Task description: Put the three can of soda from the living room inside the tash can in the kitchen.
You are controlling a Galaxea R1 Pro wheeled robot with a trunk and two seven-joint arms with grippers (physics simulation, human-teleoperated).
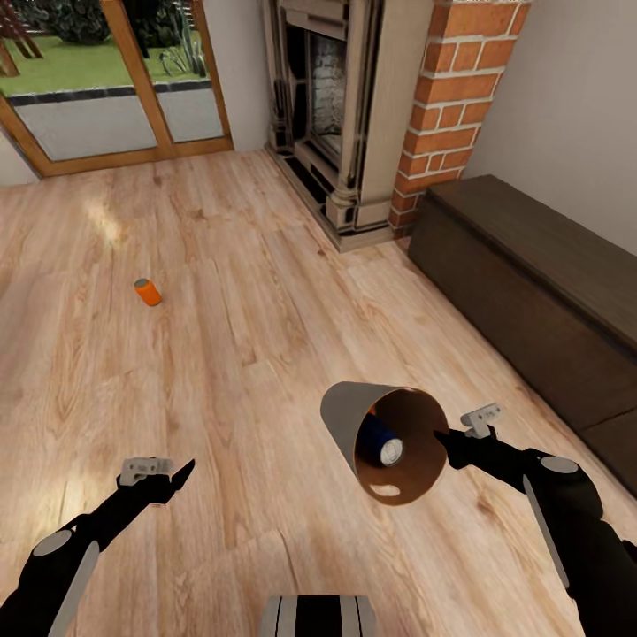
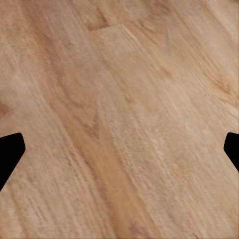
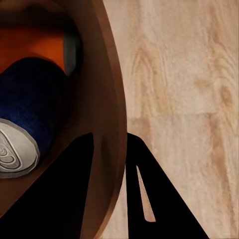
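The right gripper (image 1: 442,437) is clamped on the rim of the small round glossy copper-brown trash can (image 1: 349,416), one finger inside the wall and one outside, as the right wrist view shows. The bin is held tipped on its side above the light wood plank floor (image 1: 248,292), well out from the long dark brown low cabinet (image 1: 540,283), with its mouth turned toward the robot. Inside lie the dark blue cylindrical soda can with a silver top (image 3: 25,114) and, behind it, a bright orange soda can (image 3: 35,47). A second bright orange soda can (image 1: 148,292) stands upright on the floor, far from the cabinet and toward the glass garden doors (image 1: 106,80).

The left gripper (image 1: 168,473) hangs over bare floor with its fingers spread wide and nothing between them.

The bin looks stiff and thin-walled, and its glossy wall is probably slippery, so a pinch on the rim alone may let it swing or slip; with two cans loose inside, tilting the mouth lower could roll them out. The floor can is likely light, rigid and smooth, and being round it could tip over and roll if nudged. It seems best taken across its body at mid-length, fingers on either side of the cylinder, not on its ends.
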